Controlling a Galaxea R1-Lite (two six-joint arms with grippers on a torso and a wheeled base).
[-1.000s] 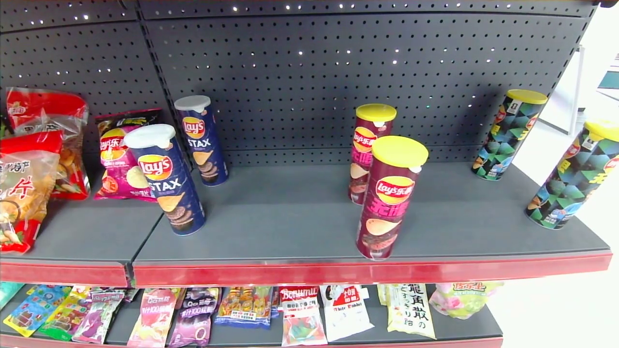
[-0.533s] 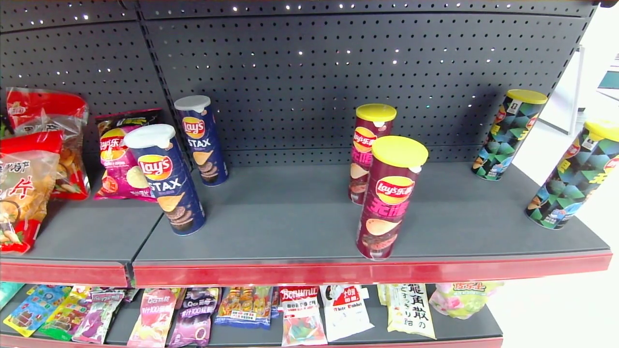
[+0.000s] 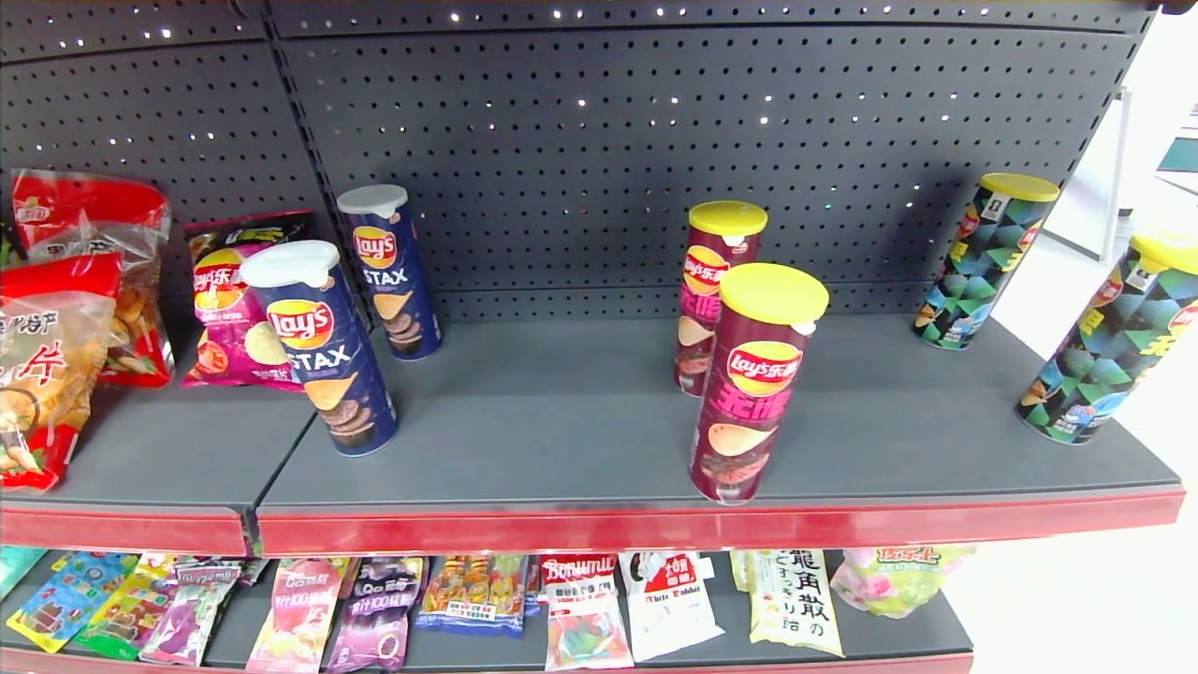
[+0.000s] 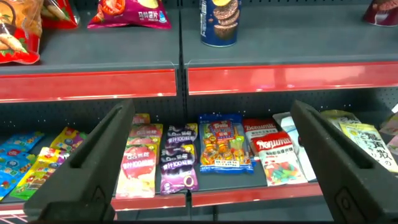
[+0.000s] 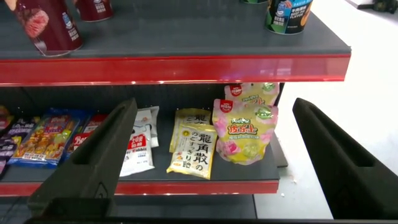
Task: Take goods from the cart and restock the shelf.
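Shelf (image 3: 580, 421), dark grey deck, red front lip, across mid-frame in the head view: blue tubes (image 3: 323, 346) left of centre, maroon yellow-lidded tubes (image 3: 753, 374) centre, patterned tubes (image 3: 983, 257) right, snack bags (image 3: 239, 300) far left, labels forward, against a perforated back panel (image 3: 608, 140). Lower tier (image 3: 898, 637), bottom of frame: candy packets (image 3: 580, 608) leaning back. Left gripper (image 4: 211, 106) and right gripper (image 5: 214, 102): fingers spread wide, holding nothing.

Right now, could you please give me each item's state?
Left gripper, open, empty.
Right gripper, open, empty.
Front blue can, standing, lidded.
Rear blue can, standing, lidded.
Front maroon can, standing, lidded.
Rear maroon can, standing, lidded.
Front patterned can, standing, lidded.
Rear patterned can, standing, lidded.
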